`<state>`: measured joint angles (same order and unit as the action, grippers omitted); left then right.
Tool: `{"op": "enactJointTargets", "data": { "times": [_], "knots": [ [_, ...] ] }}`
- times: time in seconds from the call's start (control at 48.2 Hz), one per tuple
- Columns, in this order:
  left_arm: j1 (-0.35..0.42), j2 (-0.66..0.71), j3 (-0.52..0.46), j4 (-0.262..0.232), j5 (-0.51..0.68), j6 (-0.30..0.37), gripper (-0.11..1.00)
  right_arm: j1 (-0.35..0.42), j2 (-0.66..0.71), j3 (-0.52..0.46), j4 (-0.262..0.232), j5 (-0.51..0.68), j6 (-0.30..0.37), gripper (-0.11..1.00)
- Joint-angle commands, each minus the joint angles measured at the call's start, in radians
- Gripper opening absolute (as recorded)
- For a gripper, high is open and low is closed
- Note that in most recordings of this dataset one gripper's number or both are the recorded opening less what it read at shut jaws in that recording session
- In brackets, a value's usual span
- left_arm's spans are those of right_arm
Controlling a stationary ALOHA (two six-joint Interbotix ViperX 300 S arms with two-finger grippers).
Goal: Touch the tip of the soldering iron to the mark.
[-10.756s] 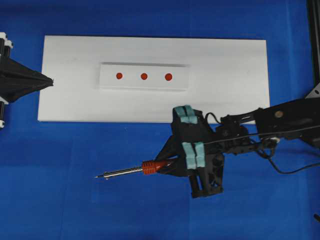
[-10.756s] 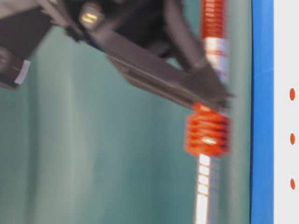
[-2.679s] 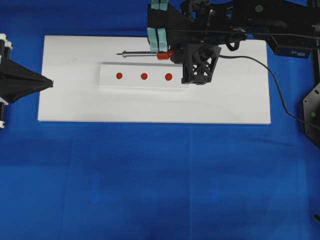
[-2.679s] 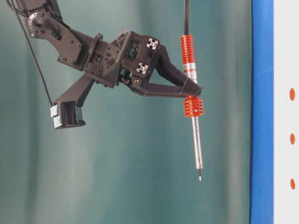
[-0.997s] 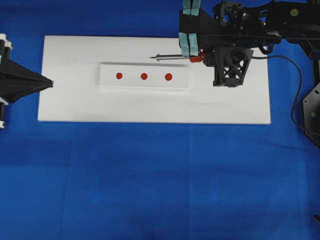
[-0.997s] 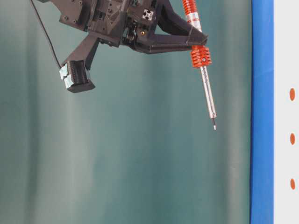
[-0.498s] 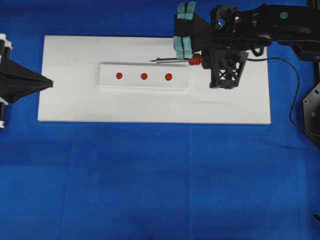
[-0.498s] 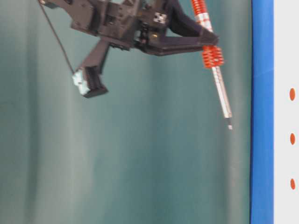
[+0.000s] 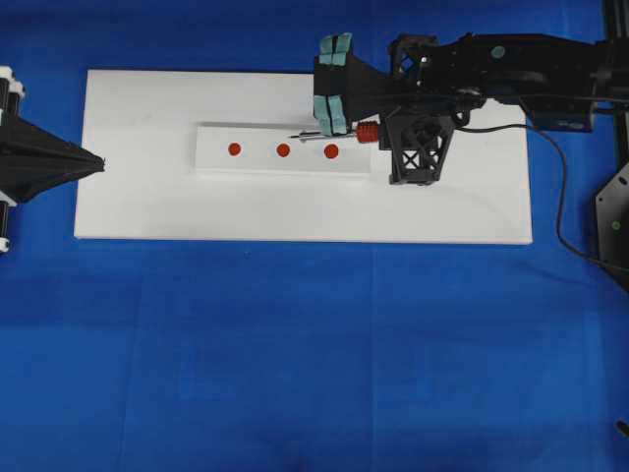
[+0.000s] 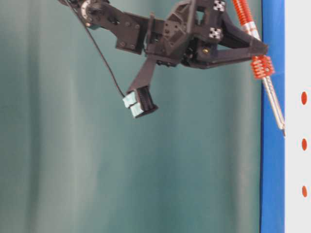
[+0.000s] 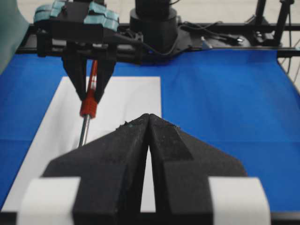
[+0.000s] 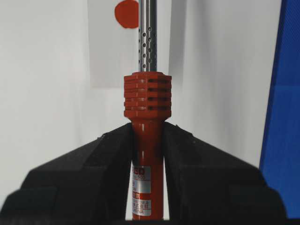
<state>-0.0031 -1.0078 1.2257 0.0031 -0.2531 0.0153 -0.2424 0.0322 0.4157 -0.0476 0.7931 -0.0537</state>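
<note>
My right gripper (image 9: 379, 132) is shut on the orange-red handle of the soldering iron (image 9: 339, 136), just behind its ribbed collar (image 12: 147, 96). The silver shaft points left and slopes down over the raised white strip (image 9: 216, 162) that bears three red marks. The tip (image 9: 293, 139) lies just up and right of the middle mark (image 9: 283, 149), left of the right mark (image 9: 331, 150). In the table-level view the tip (image 10: 283, 131) is still a little above the board's surface, short of the marks. My left gripper (image 9: 100, 160) is shut and empty at the board's left edge.
The strip lies on a large white board (image 9: 147, 202) on a blue table. The iron's black cord (image 9: 556, 197) loops off to the right past the right arm. A black frame post (image 9: 614, 211) stands at the right edge.
My right gripper has moved left and down toward the strip, tilting the iron. The tip has dropped from well above the board to a little above its surface. The left gripper has not moved.
</note>
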Motion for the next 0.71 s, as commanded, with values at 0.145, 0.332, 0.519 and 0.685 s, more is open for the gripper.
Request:
{"op": "enactJointTargets", "data": {
  "times": [0.145, 0.332, 0.519, 0.685],
  "knots": [
    [0.0, 0.005, -0.011, 0.002, -0.005, 0.002, 0.0, 0.012, 0.021, 0.002, 0.008, -0.032, 0.002, 0.06],
    [0.0, 0.005, -0.011, 0.002, -0.005, 0.002, 0.0, 0.012, 0.034, 0.002, 0.008, -0.038, 0.002, 0.06],
    [0.0, 0.005, -0.011, 0.002, -0.005, 0.002, 0.0, 0.014, 0.034, 0.002, 0.008, -0.038, 0.002, 0.06],
    [0.0, 0.005, -0.011, 0.002, -0.005, 0.002, 0.0, 0.014, 0.034, 0.003, 0.008, -0.037, 0.002, 0.06]
  ]
}}
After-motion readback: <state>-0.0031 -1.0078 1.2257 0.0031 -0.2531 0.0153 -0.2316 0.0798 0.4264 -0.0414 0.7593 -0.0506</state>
